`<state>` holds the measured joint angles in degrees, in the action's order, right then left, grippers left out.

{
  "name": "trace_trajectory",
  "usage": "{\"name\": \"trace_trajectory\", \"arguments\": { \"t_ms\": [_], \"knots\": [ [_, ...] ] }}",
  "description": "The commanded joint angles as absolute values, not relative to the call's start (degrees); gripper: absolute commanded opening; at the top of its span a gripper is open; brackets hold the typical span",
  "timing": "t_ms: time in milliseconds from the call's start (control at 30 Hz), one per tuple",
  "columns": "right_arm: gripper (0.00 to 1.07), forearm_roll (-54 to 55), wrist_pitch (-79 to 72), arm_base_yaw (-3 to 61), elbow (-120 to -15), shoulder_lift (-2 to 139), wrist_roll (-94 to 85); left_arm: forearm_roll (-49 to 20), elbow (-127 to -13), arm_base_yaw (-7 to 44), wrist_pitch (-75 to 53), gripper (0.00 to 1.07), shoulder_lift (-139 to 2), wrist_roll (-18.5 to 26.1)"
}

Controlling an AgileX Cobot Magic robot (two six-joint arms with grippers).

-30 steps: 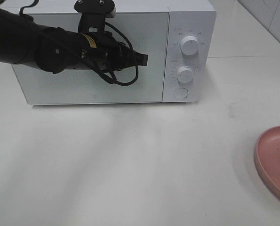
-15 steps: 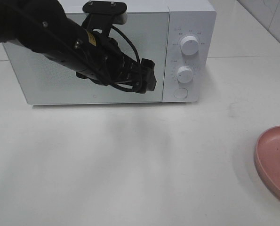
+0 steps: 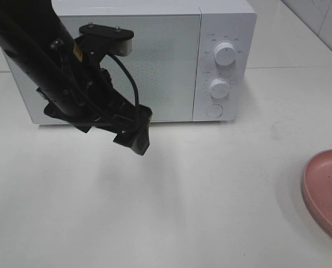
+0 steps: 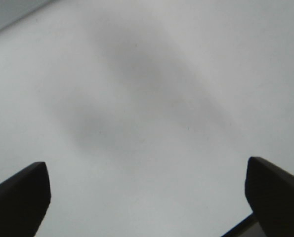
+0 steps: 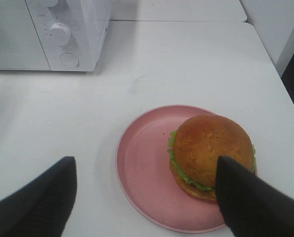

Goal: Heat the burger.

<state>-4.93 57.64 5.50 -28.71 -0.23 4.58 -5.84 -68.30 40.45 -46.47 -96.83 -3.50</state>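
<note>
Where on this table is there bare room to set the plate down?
Bare white table runs from the microwave front to the near edge, bordered right by the pink plate carrying the burger. The left gripper crowds the patch before the microwave door.

The table [image 3: 199,195] is white and smooth. A white microwave [image 3: 171,56] stands on it, door shut, with two knobs and a round button on its panel; it sits just behind the left claw [image 3: 136,142], which hangs over bare table in front of the door. A pink plate [image 5: 142,173] lies on the table well to that claw's right, directly under the right claw [image 5: 147,197], apart from the microwave.
</note>
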Motion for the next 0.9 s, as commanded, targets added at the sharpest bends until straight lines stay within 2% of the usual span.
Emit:
{"name": "trace_trajectory", "arguments": {
  "t_ms": [33, 500, 600, 633, 700, 767, 900],
  "knots": [
    [0.76, -4.98, 57.01, 5.33, -28.59, -1.83, 4.01, -5.73, -68.93, 40.45, -51.39, 1.00, -96.43, -4.30],
    [0.76, -4.98, 57.01, 5.33, -28.59, -1.83, 4.07, -3.04, -68.87, 40.16, -59.07, 1.00, -95.28, -7.33],
    [0.76, -4.98, 57.01, 5.33, -28.59, -1.83, 4.07, -4.30, -68.87, 37.82, -60.39, 1.00, -94.65, -7.28],
    [0.76, -4.98, 57.01, 5.33, -28.59, -1.83, 4.07, -5.21, -68.87, 35.12, -60.85, 1.00, -93.79, -6.59],
    [0.76, -4.98, 57.01, 5.33, -28.59, -1.83, 4.07, -5.67, -68.87, 33.98, -61.19, 1.00, -93.22, -5.96],
    [0.76, -4.98, 57.01, 5.33, -28.59, -1.83, 4.07, -7.79, -68.87, 29.62, -62.05, 1.00, -90.64, -4.35],
    [0.76, -4.98, 57.01, 5.33, -28.59, -1.83, 4.07, -8.37, -68.87, 25.61, -63.43, 1.00, -87.66, -3.50]
  ]
}}
